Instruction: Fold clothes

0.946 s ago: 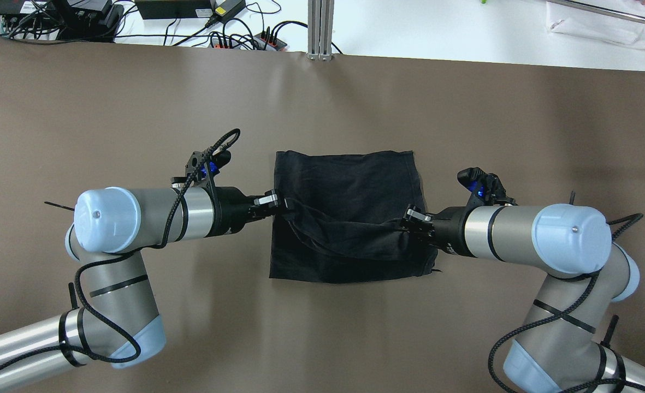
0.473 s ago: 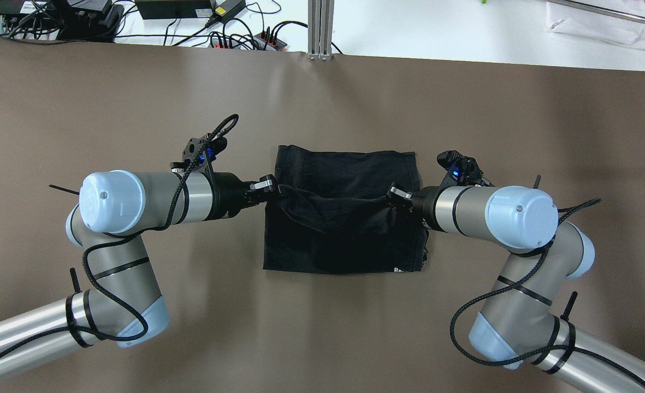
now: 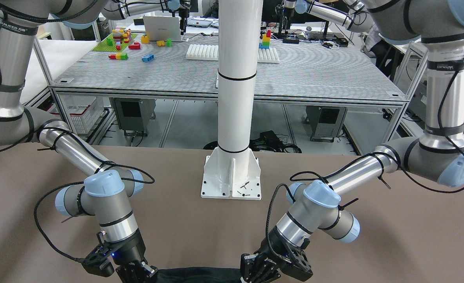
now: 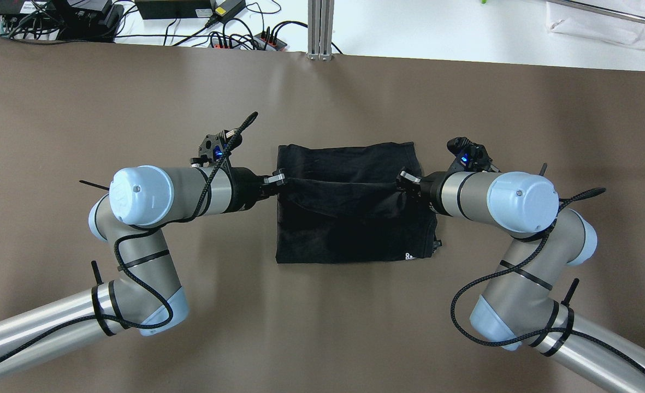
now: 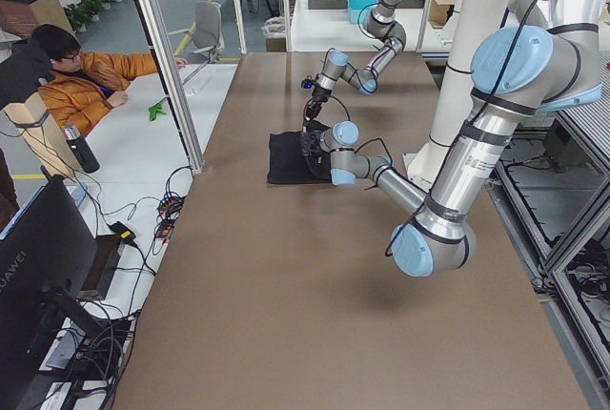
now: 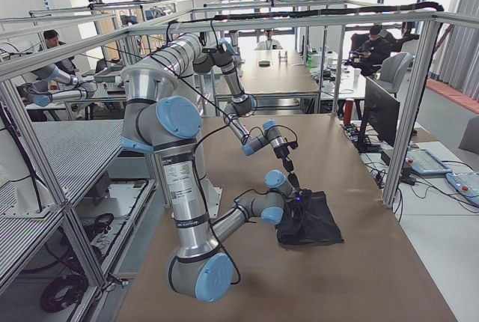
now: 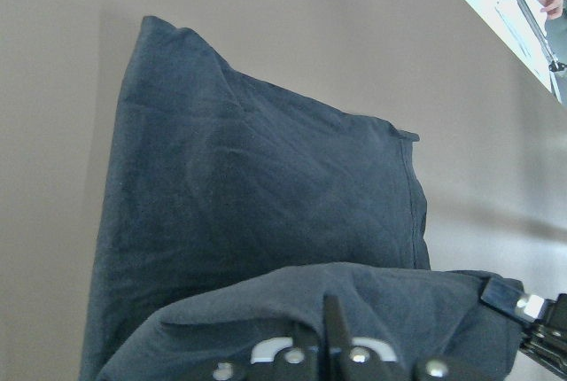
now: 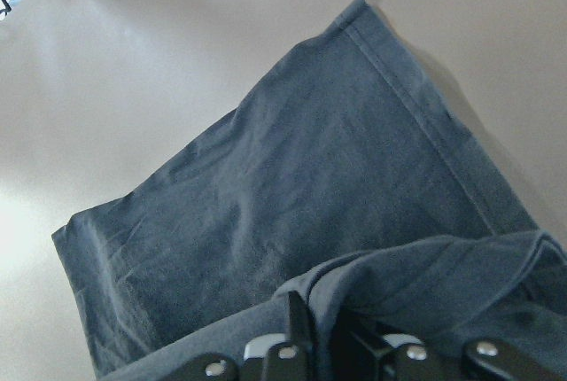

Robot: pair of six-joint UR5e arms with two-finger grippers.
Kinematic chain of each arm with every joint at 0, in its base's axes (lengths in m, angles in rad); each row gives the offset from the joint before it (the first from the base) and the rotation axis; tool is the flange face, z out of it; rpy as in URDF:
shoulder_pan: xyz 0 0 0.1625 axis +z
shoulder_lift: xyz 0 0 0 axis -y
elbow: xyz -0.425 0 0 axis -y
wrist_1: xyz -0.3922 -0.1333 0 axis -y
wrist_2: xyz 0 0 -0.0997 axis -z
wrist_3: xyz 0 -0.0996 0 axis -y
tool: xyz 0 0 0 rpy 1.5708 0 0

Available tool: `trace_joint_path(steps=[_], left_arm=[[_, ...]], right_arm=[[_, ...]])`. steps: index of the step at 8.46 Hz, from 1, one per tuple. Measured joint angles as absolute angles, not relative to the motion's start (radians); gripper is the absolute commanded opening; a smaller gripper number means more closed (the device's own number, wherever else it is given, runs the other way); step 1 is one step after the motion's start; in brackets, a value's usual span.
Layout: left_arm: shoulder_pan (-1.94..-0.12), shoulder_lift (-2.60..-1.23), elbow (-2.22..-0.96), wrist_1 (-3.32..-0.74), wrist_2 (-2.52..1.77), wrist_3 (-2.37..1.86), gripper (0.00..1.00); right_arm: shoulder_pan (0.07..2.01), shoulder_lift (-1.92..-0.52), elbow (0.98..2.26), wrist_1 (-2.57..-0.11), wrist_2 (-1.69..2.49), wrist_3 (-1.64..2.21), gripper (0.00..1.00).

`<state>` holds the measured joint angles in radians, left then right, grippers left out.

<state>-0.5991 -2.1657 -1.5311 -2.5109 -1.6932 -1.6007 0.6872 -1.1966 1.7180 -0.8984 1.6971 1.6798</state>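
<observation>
The black garment [image 4: 349, 218] lies in the middle of the brown table [image 4: 136, 98]. Its near edge is lifted and doubled over toward the far edge. My left gripper [image 4: 279, 180] is shut on the garment's left corner. My right gripper [image 4: 404, 180] is shut on the right corner. The held hem hangs slack between them, over the flat lower layer. The left wrist view shows that flat layer [image 7: 257, 186] beyond the held fold, and so does the right wrist view [image 8: 301, 186]. In the front-facing view only a strip of the garment [image 3: 200, 272] shows at the bottom edge.
The white pillar's base [image 3: 232, 177] stands on the table behind the arms. An aluminium post [image 4: 320, 27], cables and power strips [image 4: 246, 35] sit past the far table edge. A person in an orange jacket [image 5: 91, 81] sits at the side bench.
Both grippers have moved away from the robot, carrying the held hem toward the far edge. The garment's folded near side has followed, so it covers less depth.
</observation>
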Motion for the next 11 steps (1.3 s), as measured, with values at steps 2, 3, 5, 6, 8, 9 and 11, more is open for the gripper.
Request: trace_joint_path(steps=[2, 3, 5, 6, 8, 9, 11], left_arm=[[-0.6, -2.181, -1.511, -2.51, -1.683, -1.599, 0.92], [-0.599, -2.197, -1.506, -2.509, -1.675, -1.605, 0.94], [-0.6, -2.228, -1.502, -2.5, -1.646, -1.616, 0.94], [-0.604, -2.233, -1.502, -2.498, -1.641, -1.615, 0.94], [-0.634, -2.235, -1.488, -2.497, -1.641, -1.608, 0.94], [-0.654, -2.235, -1.472, -2.497, -1.645, -1.604, 0.94], [-0.706, -2.234, -1.446, -2.498, -1.682, -1.586, 0.94]], right_arm=[[0.698, -1.191, 1.717, -0.899, 1.697, 1.682, 0.93], [0.7, -1.19, 1.716, -0.9, 1.696, 1.681, 0.93], [0.701, -1.184, 1.712, -0.901, 1.696, 1.673, 0.93], [0.704, -1.182, 1.71, -0.9, 1.696, 1.664, 0.94], [0.711, -1.176, 1.715, -0.897, 1.707, 1.648, 0.94], [0.709, -1.163, 1.718, -0.9, 1.709, 1.649, 0.94], [0.657, -1.141, 1.716, -0.929, 1.703, 1.639, 0.94]])
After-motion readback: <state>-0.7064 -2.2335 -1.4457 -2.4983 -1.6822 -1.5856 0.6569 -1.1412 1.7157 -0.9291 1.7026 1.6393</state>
